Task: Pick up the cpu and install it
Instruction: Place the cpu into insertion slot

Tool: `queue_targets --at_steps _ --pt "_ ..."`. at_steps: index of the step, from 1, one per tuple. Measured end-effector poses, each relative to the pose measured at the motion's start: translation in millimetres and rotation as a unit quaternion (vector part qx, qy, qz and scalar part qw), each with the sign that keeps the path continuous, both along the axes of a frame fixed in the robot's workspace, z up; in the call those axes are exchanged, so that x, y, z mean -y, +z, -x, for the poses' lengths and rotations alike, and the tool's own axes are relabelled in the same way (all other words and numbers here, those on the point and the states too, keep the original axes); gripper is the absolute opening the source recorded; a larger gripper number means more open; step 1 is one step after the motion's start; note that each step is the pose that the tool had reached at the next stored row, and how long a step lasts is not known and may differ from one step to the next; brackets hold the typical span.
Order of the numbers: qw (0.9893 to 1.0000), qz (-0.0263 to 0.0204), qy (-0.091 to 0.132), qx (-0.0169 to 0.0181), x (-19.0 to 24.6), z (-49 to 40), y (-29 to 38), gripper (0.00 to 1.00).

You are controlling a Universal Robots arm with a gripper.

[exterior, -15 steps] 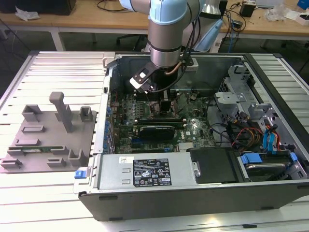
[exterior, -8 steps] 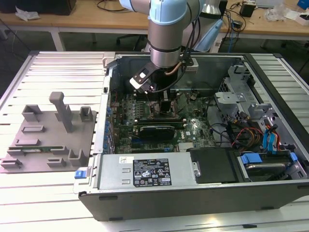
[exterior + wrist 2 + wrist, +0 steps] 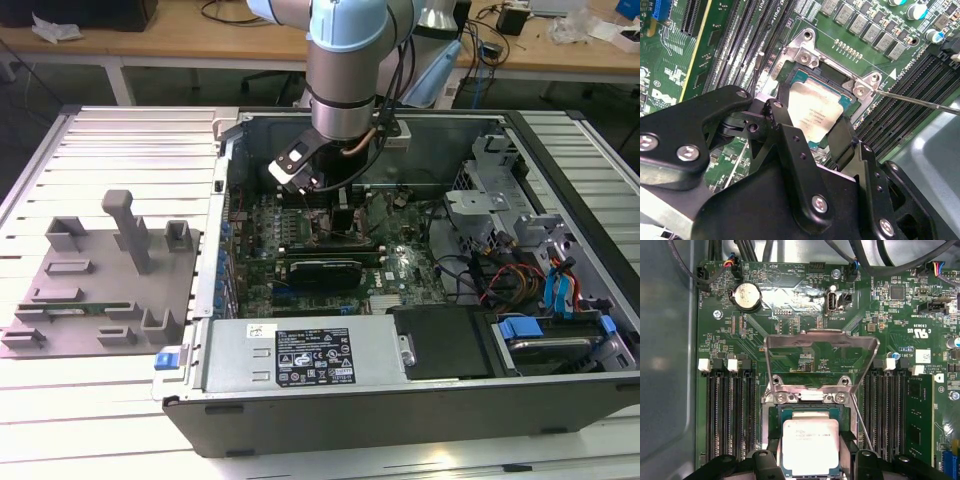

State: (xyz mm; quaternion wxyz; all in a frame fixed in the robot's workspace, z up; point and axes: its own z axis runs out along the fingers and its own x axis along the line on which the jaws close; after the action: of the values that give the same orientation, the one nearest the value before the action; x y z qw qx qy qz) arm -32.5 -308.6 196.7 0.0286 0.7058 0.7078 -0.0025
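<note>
Over the socket [image 3: 808,397] in the case [image 3: 400,420], fingers [image 3: 790,140] hide the sides of the cpu [image 3: 815,112] from you; the upright arm [image 3: 345,70] has its gripper [image 3: 810,119] clamped on it.

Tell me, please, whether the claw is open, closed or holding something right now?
Claw: closed on the cpu, holding it by two opposite edges just over the socket.

Silver arm [image 3: 345,75] wearing a black claw [image 3: 810,122]
Pale blue caps [image 3: 350,18] are topping its tube, black cables [image 3: 403,52] are trailing alongside, and silver screws [image 3: 820,203] are studding the claw's matt links.
</note>
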Motion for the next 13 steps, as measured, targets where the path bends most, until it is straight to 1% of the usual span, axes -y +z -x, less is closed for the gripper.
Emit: queue_targets --at_steps 13 --pt "1.0000 -0.0001 0.000 0.0000 0.0 -0.1 -1.1 0.55"
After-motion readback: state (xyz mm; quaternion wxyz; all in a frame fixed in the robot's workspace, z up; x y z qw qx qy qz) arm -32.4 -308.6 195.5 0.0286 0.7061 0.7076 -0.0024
